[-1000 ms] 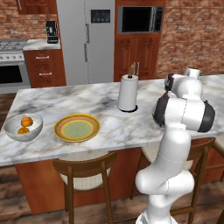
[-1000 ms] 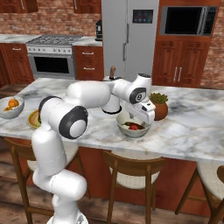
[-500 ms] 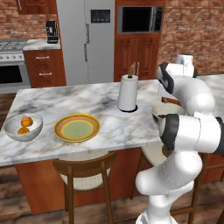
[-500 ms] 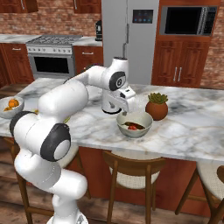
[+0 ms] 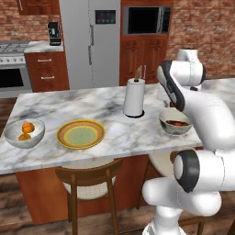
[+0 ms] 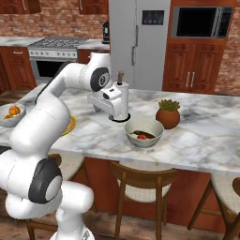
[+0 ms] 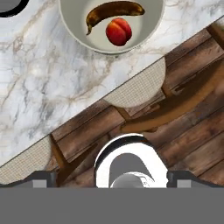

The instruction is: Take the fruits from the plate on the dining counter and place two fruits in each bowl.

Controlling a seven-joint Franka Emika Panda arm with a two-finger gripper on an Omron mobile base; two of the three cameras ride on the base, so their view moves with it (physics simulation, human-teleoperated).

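The fruits are all off the round yellow ringed plate (image 5: 81, 134): a red apple-like fruit (image 7: 119, 32) and a dark brown curved one (image 7: 114, 10) lie in the grey deep bowl (image 6: 144, 132), just beyond the gripper (image 6: 111, 101), whose jaws stand wide apart and empty. Beyond the plate, on the veined marble counter (image 5: 55, 108), the whitish bowl (image 5: 24, 133) holds two orange fruits (image 5: 27, 127). Two sit in each bowl, so the sorting looks done.
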